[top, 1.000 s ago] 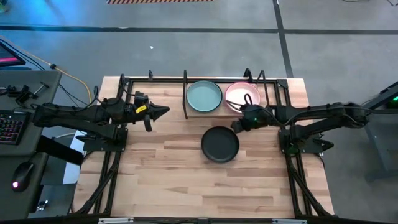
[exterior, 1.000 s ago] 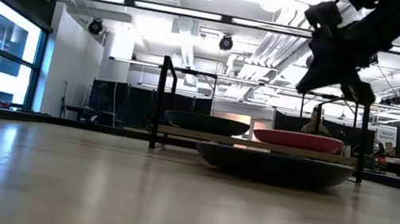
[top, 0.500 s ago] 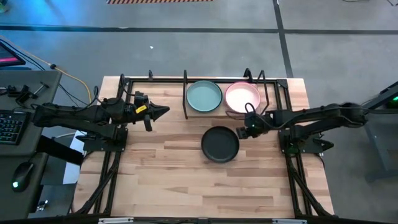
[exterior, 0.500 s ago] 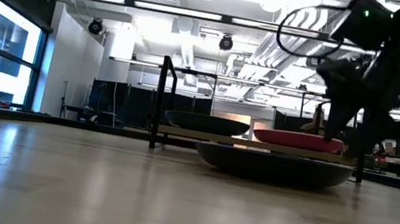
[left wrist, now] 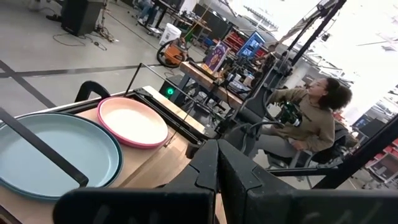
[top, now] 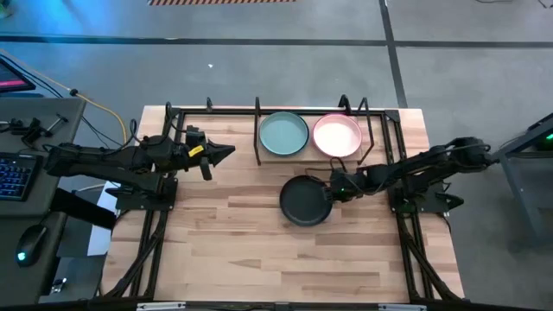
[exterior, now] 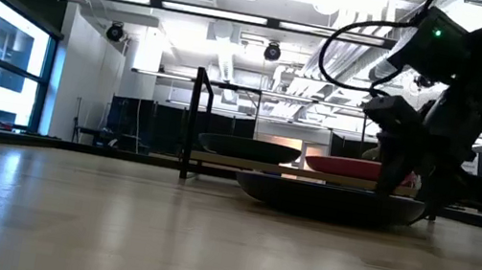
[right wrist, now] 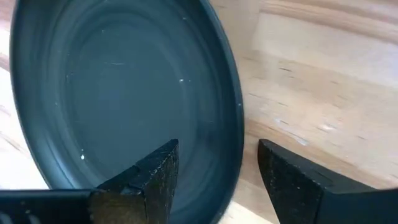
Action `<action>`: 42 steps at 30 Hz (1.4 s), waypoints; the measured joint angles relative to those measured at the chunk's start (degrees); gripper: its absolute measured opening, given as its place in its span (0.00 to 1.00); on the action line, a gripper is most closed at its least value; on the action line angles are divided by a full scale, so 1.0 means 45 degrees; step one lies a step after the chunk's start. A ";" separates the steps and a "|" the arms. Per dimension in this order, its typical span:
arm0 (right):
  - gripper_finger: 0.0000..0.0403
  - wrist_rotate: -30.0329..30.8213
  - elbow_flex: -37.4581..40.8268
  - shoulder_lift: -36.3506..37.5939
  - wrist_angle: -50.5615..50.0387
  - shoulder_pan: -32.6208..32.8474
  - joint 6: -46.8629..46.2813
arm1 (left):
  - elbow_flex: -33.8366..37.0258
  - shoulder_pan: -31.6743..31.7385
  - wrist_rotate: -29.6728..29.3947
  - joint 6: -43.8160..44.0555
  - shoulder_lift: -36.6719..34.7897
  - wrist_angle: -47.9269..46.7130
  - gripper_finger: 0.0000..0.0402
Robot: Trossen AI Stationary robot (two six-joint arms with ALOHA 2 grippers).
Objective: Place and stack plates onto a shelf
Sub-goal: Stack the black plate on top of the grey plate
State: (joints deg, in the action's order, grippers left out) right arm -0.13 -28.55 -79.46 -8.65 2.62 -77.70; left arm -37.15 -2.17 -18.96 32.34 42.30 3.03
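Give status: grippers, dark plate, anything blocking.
Right gripper open, straddling the dark round plate's rim on the wooden tabletop. Left gripper shut, waiting at table's left. Pale sage plate and cream-pink plate on shelf. Nothing blocking.

Right gripper [top: 331,192] lowered close to the table, arm stretched in from the right side, wrist tilted downward. Fingers [right wrist: 292,180] spread wide, straddling the rim of the black plate [top: 304,200], one inside it, one outside. Left gripper [top: 226,153] raised well above the table, pointing inward, fingers pressed together, nothing between them.
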 joint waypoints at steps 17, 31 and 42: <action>0.01 0.0429 -0.0224 0.1525 -0.0193 0.0089 -0.0423 | 0.0000 0.0002 0.0010 0.0132 -0.0108 0.0032 0.00; 0.00 0.3038 -0.1637 0.4069 -0.0637 -0.2040 0.0521 | -0.0005 0.0401 -0.0889 -0.0032 -0.1032 0.1245 0.00; 0.00 0.1220 -0.5022 -0.0420 -0.0661 -0.6517 0.3974 | -0.0005 0.0408 -0.0840 -0.0574 -0.1064 0.1976 0.00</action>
State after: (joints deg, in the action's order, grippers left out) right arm 5.36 -51.15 -81.35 -11.63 -26.70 -59.82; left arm -37.17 -0.34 -22.74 29.76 37.52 11.92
